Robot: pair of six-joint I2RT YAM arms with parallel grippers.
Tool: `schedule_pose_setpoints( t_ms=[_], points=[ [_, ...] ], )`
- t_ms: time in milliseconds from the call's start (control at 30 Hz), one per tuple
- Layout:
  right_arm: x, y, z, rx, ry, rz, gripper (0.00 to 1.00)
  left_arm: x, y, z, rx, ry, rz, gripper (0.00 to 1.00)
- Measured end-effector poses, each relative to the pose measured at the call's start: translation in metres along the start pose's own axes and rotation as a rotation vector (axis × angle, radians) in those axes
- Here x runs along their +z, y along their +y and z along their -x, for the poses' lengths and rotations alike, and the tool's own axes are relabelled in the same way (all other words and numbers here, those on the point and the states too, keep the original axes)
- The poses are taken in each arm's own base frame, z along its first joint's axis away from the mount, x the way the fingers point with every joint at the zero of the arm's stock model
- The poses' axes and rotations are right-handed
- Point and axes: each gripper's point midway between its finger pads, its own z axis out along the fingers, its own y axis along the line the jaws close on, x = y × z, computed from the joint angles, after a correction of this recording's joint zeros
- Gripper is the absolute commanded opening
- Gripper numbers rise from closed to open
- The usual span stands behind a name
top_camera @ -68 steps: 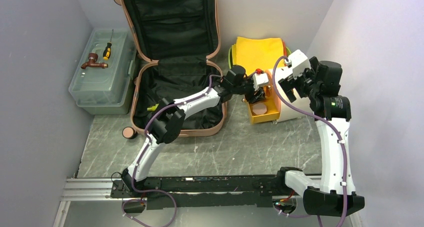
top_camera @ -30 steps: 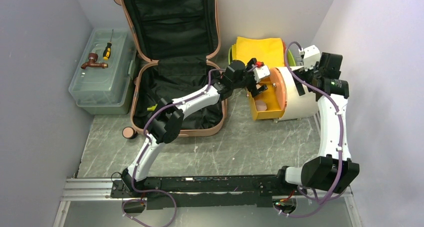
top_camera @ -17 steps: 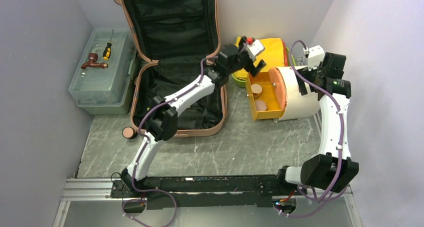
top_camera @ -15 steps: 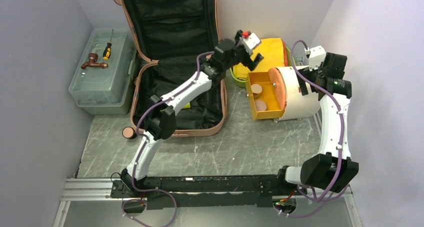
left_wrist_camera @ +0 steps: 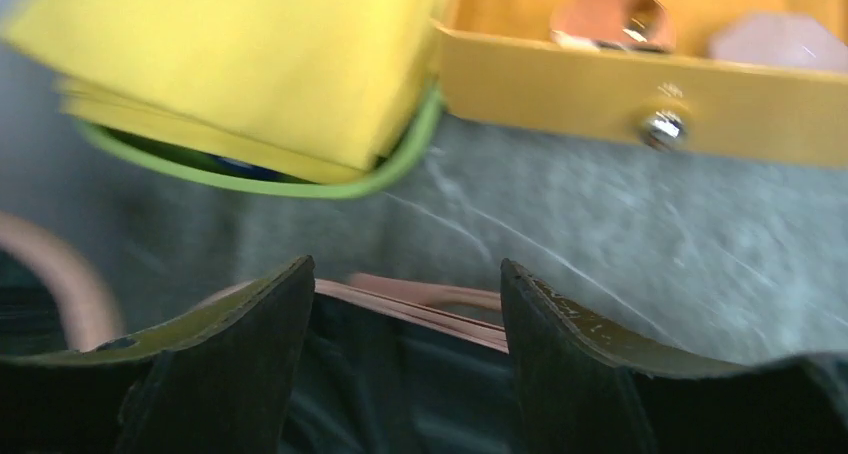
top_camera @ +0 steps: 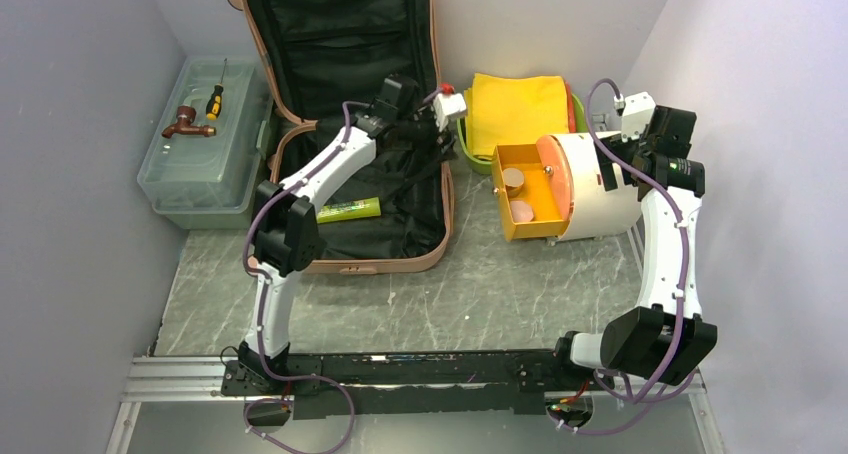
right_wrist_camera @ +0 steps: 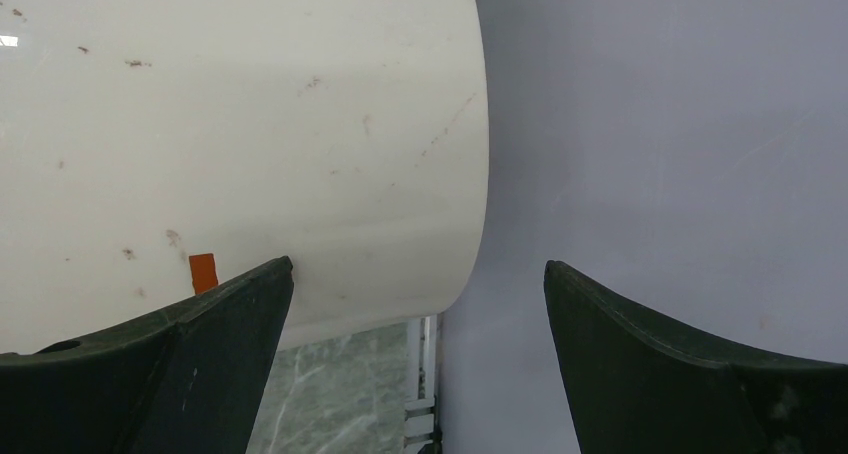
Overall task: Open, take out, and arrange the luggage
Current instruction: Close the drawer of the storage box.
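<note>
The luggage (top_camera: 345, 124) lies at the far edge of the tabletop (top_camera: 480, 284), left of centre. It is a salmon-pink hard shell with rounded corners. It is open: the lid stands upright against the back wall and the base lies flat in front of it. Both halves are lined in black fabric. One wheel shows at the lid's upper left corner. A lime-green tube (top_camera: 348, 210) lies in the base near its left rim.

The left arm reaches across the base and hides part of the lining. The left gripper (left_wrist_camera: 405, 266) hangs over the base's right rim, its jaws apart with nothing between them.

A translucent toolbox (top_camera: 205, 164) stands just beside the luggage's left side. A screwdriver (top_camera: 214, 99) and a brown tap fitting (top_camera: 187, 124) rest on its lid.

A lime green tray (top_camera: 468, 142) carrying a folded yellow cloth (top_camera: 520, 109) sits just beside the right rim.

A white rounded cabinet (top_camera: 600, 199) stands nearer the right edge. Its yellow drawer (top_camera: 525, 236) is pulled out, with two round discs (top_camera: 513, 179) inside.

The right gripper (right_wrist_camera: 417, 264) is at the cabinet's right side, jaws spread wide and gripping nothing.
</note>
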Motion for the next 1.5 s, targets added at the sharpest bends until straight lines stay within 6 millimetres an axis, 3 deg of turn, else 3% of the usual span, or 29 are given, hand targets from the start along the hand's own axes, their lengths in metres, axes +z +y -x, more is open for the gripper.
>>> schedule_pose_setpoints(
  t_ms=[67,167,567,833,1100,1500],
  points=[
    [0.0,0.0,-0.001,0.007,0.002,0.0,1.0,0.006,-0.026,-0.019,-0.023,0.044,-0.1,0.77],
    [0.0,0.001,-0.001,0.014,0.006,0.001,1.0,0.019,-0.053,-0.031,-0.042,0.062,-0.201,0.79],
    [-0.002,0.003,-0.005,0.02,0.025,0.008,1.0,0.091,-0.128,-0.031,-0.012,0.004,-0.369,0.85],
    [-0.003,0.005,-0.013,0.021,0.044,0.013,1.0,0.114,-0.123,-0.017,-0.063,-0.098,-0.313,0.81],
    [-0.005,0.011,-0.024,0.021,0.072,0.033,1.0,0.149,-0.145,0.004,-0.065,-0.198,-0.263,0.81],
    [-0.004,0.048,-0.065,0.027,0.148,0.152,1.0,0.2,-0.152,0.026,-0.05,-0.322,-0.148,0.83]
  ],
)
